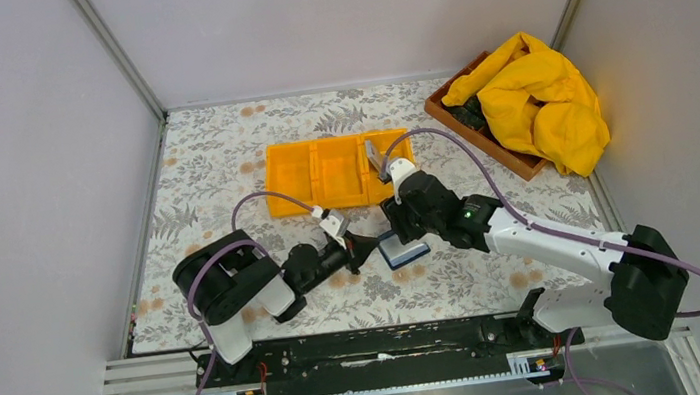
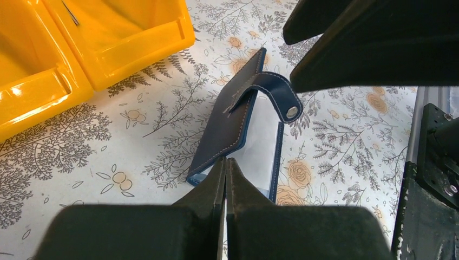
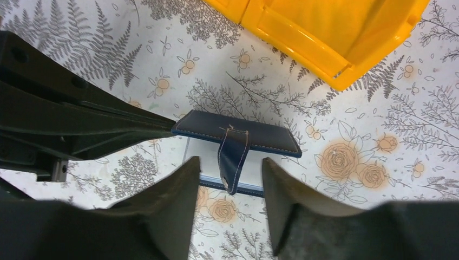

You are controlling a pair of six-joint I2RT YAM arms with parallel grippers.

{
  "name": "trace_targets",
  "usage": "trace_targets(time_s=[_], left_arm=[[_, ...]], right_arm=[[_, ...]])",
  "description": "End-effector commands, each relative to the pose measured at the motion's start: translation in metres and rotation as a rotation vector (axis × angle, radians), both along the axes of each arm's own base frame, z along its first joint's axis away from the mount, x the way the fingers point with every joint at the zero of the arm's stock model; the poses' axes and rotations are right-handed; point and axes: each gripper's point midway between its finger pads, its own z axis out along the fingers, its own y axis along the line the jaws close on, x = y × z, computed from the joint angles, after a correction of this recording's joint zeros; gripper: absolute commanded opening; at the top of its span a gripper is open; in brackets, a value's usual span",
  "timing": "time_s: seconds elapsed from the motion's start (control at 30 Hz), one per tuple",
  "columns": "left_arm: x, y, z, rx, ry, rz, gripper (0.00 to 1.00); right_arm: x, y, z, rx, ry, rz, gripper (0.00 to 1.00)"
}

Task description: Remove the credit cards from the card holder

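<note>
Close to desk's front edge, mid-width: dark blue card holder (image 1: 405, 251), cover lifted.
Flat stitched rectangle, smooth leather look, long axis roughly along front edge; strap (image 3: 234, 157) with metal snap (image 2: 292, 112) curling off cover. Pinched, apparently, at cover's left end by left gripper (image 2: 226, 165), fingers pressed together. Straddled by right gripper (image 3: 230, 173), fingers wide apart, holding nothing. Beyond, toward far edge: glossy orange moulded tray (image 1: 315, 175).

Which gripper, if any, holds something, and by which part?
The left gripper pinches the card holder by the end of its raised cover; the right gripper is open, holding nothing.
</note>
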Motion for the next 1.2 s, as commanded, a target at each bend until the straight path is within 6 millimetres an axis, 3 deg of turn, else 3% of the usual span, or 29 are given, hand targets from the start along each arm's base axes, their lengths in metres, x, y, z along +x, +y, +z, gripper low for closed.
trace_targets(time_s=[0.0,0.07,0.2,0.4,0.73,0.93,1.07,1.17], left_arm=[[0.005,-0.007,0.014,-0.045,-0.034,-0.008,0.00],[0.005,-0.008,0.013,-0.044,-0.030,-0.012,0.00],[0.005,-0.009,0.011,-0.045,-0.024,-0.014,0.00],[0.008,-0.010,0.007,-0.039,-0.017,-0.008,0.00],[0.015,-0.015,0.006,-0.034,-0.014,0.000,0.00],[0.014,-0.016,0.008,-0.041,-0.014,-0.010,0.00],[0.014,-0.016,0.008,-0.043,-0.014,-0.010,0.00],[0.014,-0.014,0.010,-0.046,-0.017,-0.004,0.00]], right_arm=[[0.009,-0.003,0.005,-0.021,-0.031,-0.025,0.60],[0.011,-0.008,0.002,-0.040,-0.040,-0.044,0.69],[0.013,-0.009,0.002,-0.050,-0.051,-0.038,0.73],[0.006,0.002,-0.006,-0.060,-0.012,0.051,0.73],[-0.001,0.000,-0.033,-0.174,0.052,0.102,0.74],[0.013,-0.004,-0.041,-0.237,0.027,0.060,0.72],[0.025,-0.003,-0.046,-0.271,0.003,0.037,0.66],[0.030,0.000,-0.049,-0.277,0.000,0.022,0.44]])
